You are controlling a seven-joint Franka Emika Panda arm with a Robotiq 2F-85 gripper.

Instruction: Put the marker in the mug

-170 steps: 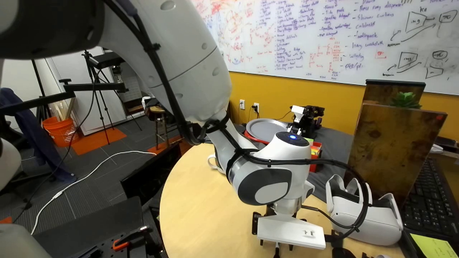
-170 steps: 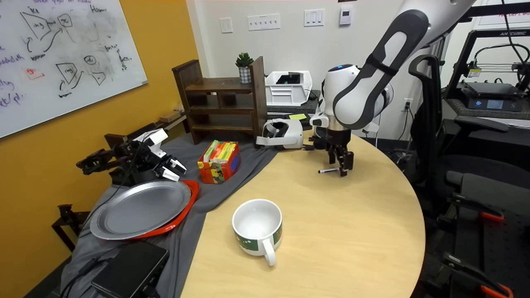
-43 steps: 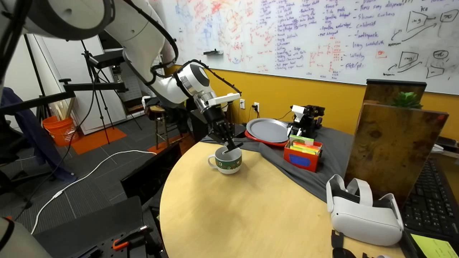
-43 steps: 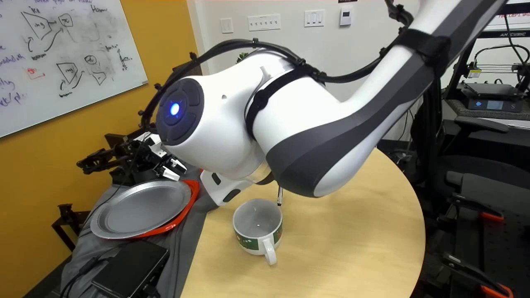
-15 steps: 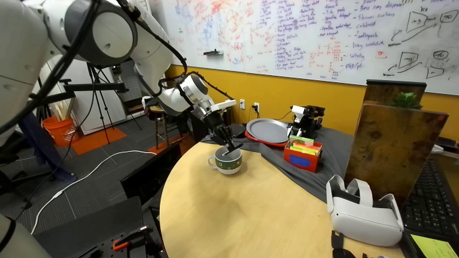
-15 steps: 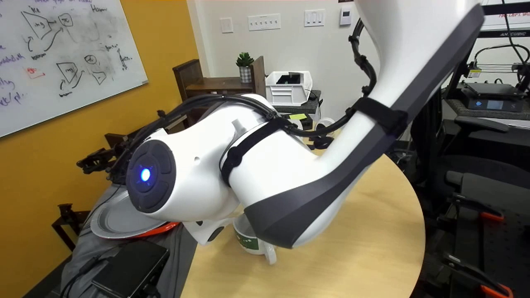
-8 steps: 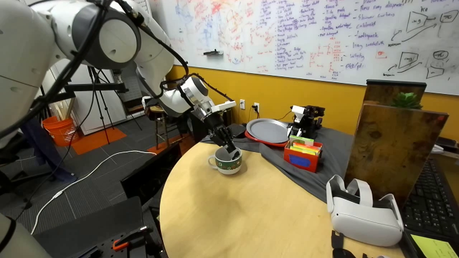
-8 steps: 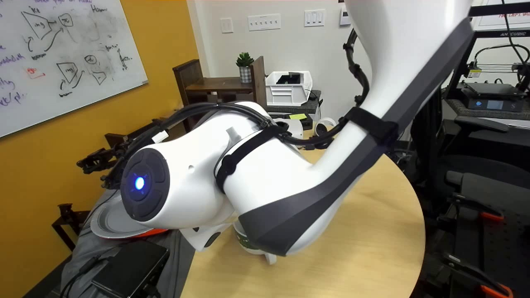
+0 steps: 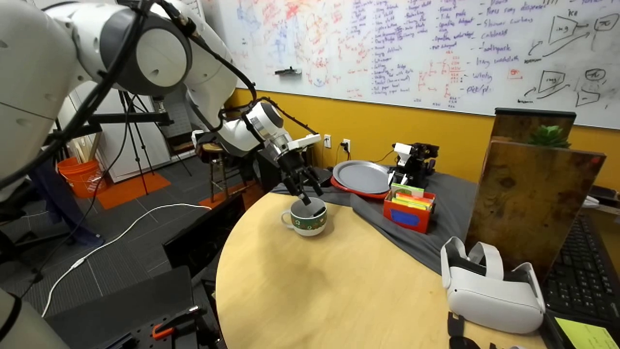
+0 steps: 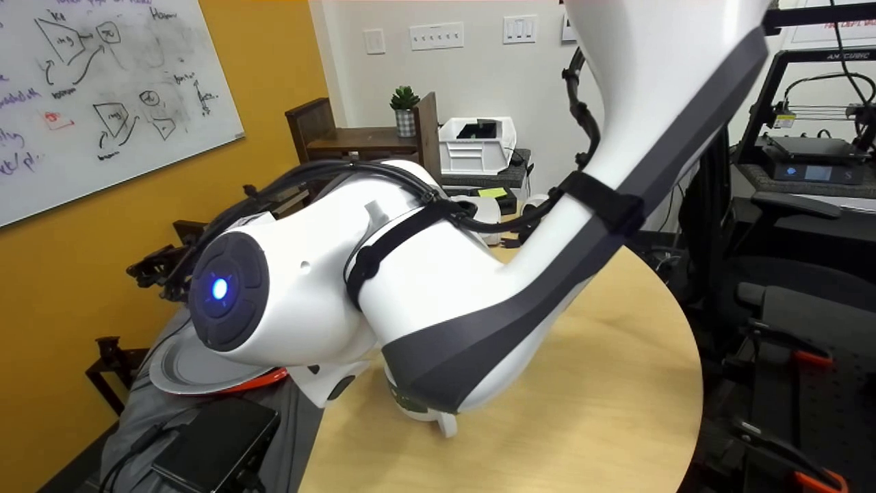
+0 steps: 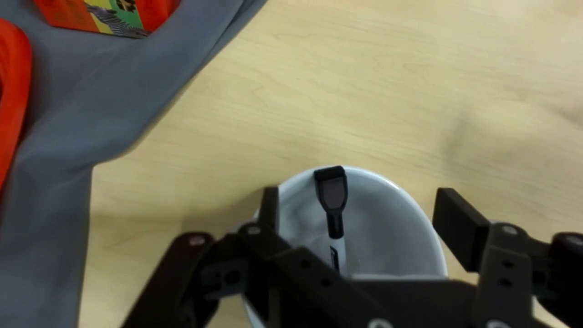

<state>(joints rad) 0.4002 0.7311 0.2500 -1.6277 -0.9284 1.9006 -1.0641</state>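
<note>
The white mug [image 9: 309,225] with a green patterned band stands upright on the table in an exterior view. The marker [image 11: 331,193] leans inside the mug, black cap up against the rim and white body down, in the wrist view; its cap also shows in an exterior view [image 9: 318,212]. My gripper [image 11: 360,212] is open and empty, its fingers spread over the mug, apart from the marker. It also shows just above the mug in an exterior view [image 9: 312,196]. In an exterior view the arm hides the gripper and most of the mug [image 10: 446,423]; its handle shows.
A grey cloth [image 11: 123,91] covers the table beside the mug. On it stand a red box of cards [image 9: 409,211] and a grey round tray [image 9: 361,175] over a red plate. A white headset [image 9: 491,291] and wooden shelf [image 9: 533,203] stand farther off.
The marker lay on the table at first, then was held over the mug. My fingers opened, the marker dropped into the mug, and my gripper has risen slightly.
</note>
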